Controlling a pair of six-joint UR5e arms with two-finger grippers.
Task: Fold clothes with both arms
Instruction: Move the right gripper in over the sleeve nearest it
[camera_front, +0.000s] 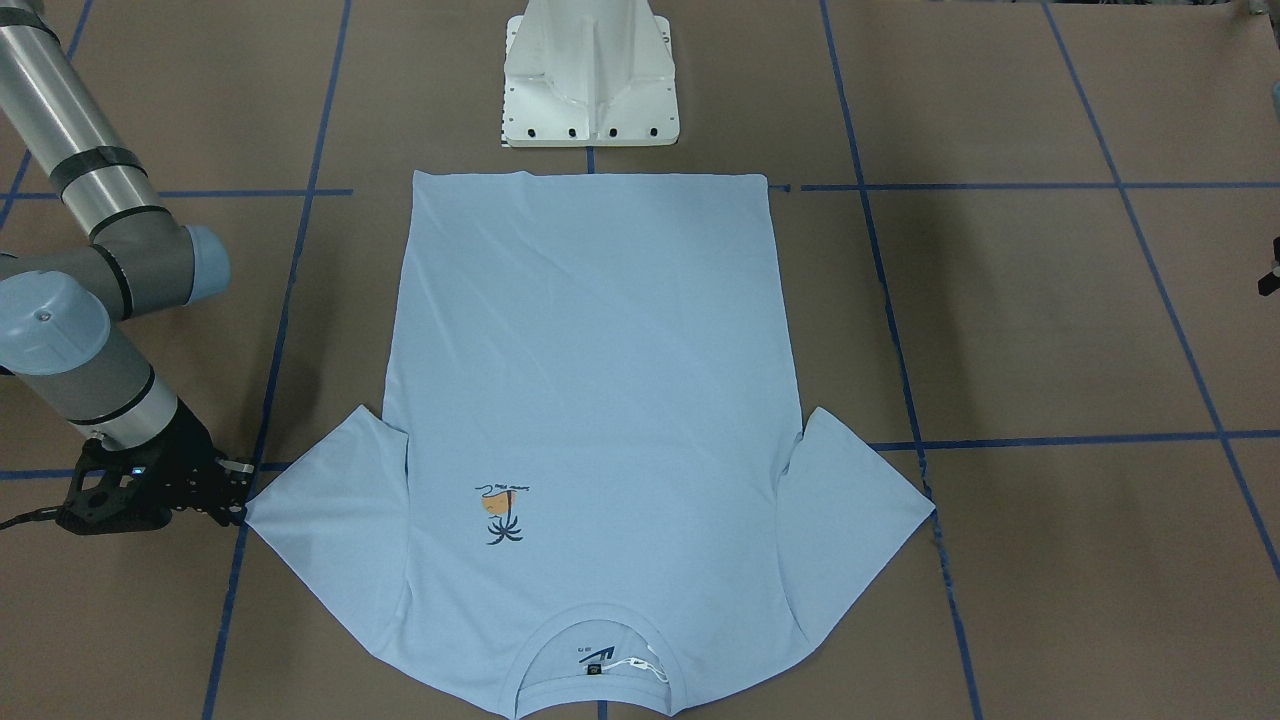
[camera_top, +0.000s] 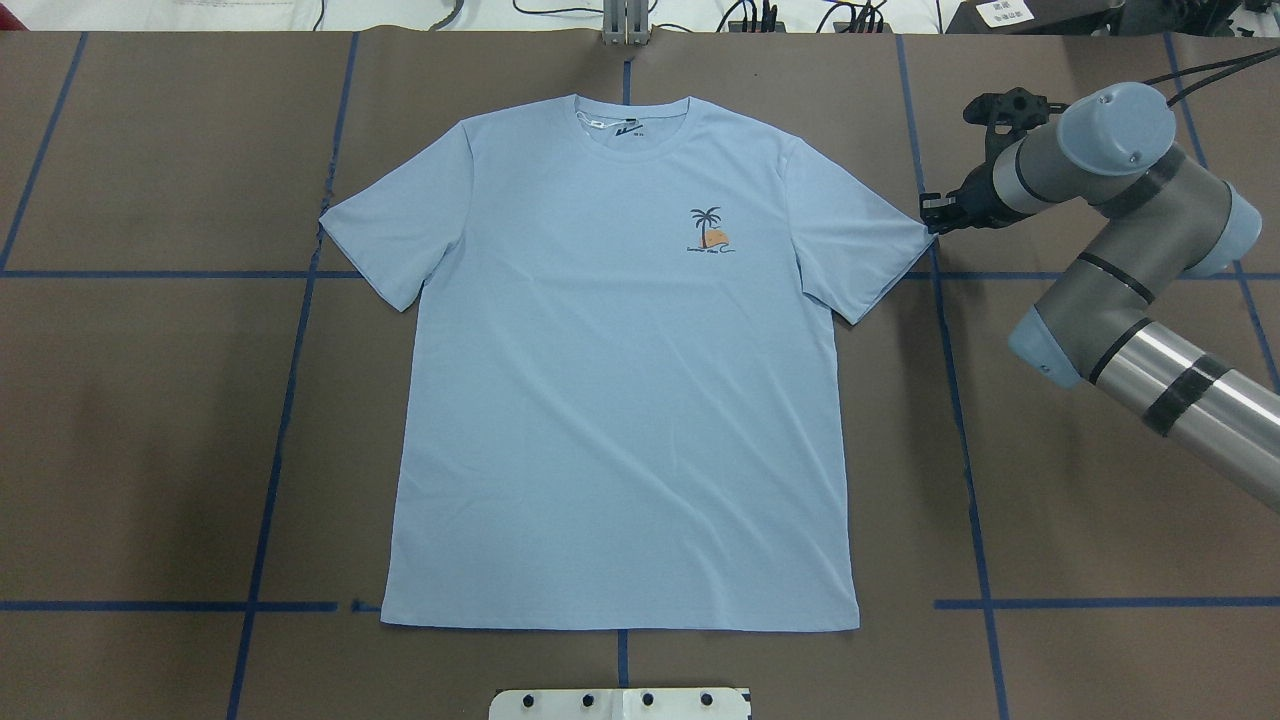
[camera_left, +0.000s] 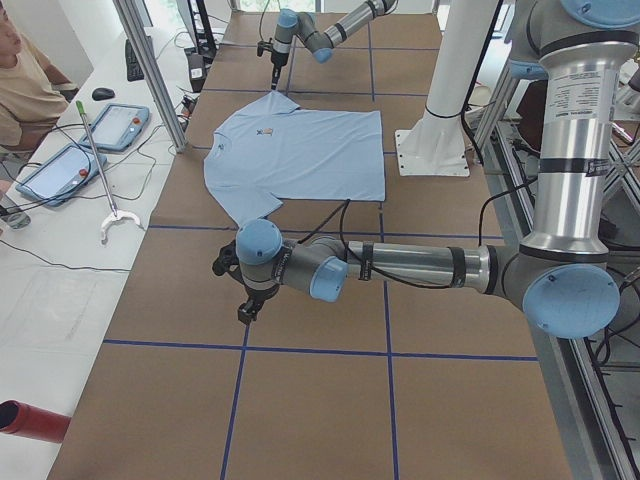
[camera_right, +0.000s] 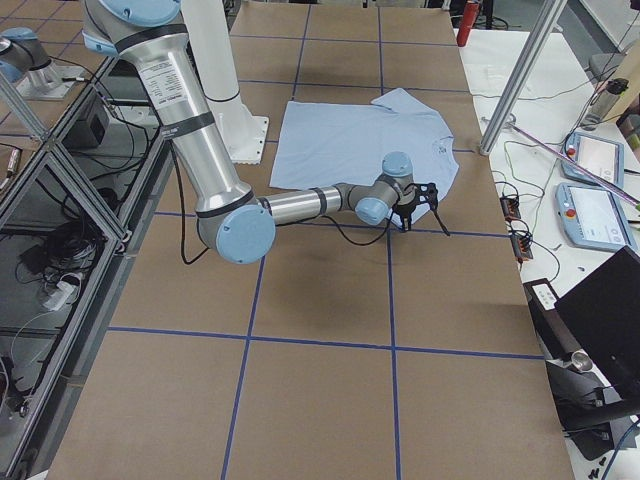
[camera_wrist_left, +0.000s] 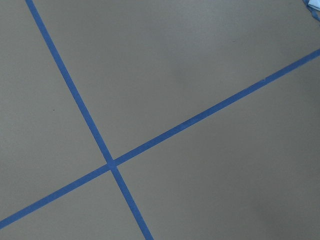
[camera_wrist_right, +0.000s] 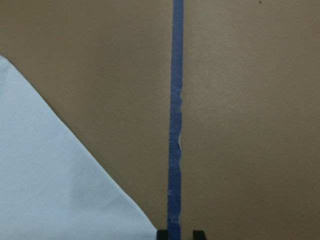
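One flat T-shirt (camera_top: 620, 400), neck label (camera_front: 597, 660) unreadable; right jaws slightly spread, can't tell whether left jaws are open or shut.

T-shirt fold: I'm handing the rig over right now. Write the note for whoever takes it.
Right gripper: fingertips slightly apart, empty, at the tip of the T-shirt sleeve, not gripping it.
Left gripper: over bare table, clear of the T-shirt; cannot tell whether open or shut.
T-shirt: flat, print up, collar away from the robot.
Done: no fold yet. Left: the whole fold.
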